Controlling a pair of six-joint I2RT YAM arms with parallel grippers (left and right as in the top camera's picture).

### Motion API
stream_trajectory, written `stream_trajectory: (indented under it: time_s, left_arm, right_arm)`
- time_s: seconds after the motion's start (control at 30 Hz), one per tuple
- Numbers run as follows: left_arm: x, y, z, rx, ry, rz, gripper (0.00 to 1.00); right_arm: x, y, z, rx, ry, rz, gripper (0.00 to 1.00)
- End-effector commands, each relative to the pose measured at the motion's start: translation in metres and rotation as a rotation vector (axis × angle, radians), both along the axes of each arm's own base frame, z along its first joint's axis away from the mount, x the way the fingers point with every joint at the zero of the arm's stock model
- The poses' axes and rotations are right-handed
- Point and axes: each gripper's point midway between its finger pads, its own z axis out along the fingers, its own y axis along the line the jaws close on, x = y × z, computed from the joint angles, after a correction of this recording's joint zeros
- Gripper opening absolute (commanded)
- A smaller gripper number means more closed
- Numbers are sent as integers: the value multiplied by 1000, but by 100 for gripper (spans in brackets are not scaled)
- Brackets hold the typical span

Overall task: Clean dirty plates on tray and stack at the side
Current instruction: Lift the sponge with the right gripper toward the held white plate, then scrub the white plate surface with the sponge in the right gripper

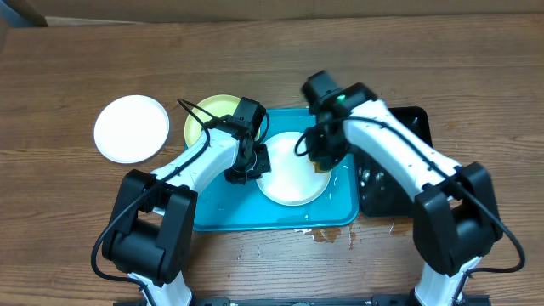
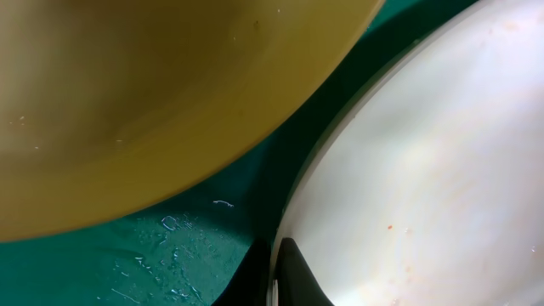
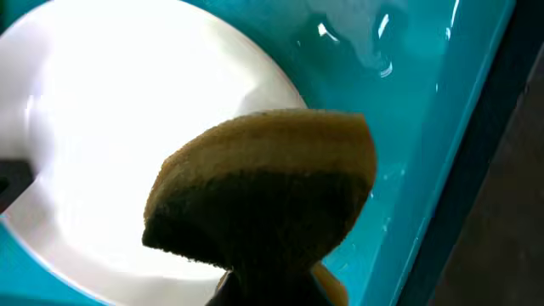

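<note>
The turquoise tray (image 1: pixel 340 217) is set at the middle of the table, its long axis running left to right in the overhead view and its short sides facing the two arms' flanks. A white plate (image 1: pixel 293 183) is seen inside it, right of centre; being round, it shows no long axis. Its left rim is pinched by the left gripper (image 1: pixel 249 168), whose dark fingertips (image 2: pixel 287 270) are closed on the plate's edge in the left wrist view. A sponge (image 3: pixel 263 195), yellow on one face and dark on the other, is clamped in the right gripper (image 1: pixel 321 155) and held over the plate's right edge; contact with the plate cannot be told. A yellow-green plate (image 1: pixel 208 119) is placed at the tray's far left corner, partly over the tray floor and partly hidden by the left arm. A second white plate (image 1: pixel 131 127) is laid on the bare wood, well left of the tray. A black tray (image 1: pixel 408 127) is seen just beside the turquoise one on the right. Water drops (image 2: pixel 170 255) are scattered on the tray floor.
</note>
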Motion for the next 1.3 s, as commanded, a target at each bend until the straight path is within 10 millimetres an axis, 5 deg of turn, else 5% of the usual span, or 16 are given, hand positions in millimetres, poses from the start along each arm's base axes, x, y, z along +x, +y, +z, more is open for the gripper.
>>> stream_trajectory:
  time_s: [0.0,0.23,0.53,0.9,1.27]
  left_arm:
    - [2,7,-5,38,0,28,4]
    - [1,8,-5,40,5,28,4]
    - [1,8,-5,41,7,28,4]
    - [0,7,-5,36,10,27,4]
    - [0,7,-5,35,11,26,4]
  right_arm:
    - [11,7,9,-96,-122,10,4]
    - [18,10,5,-241,-231,24,4]
    - [19,-3,-30,-338,-182,-7,4]
    - [-2,2,-81,-209,-60,-26,4]
    - [-13,6,-88,53,131,-18,4]
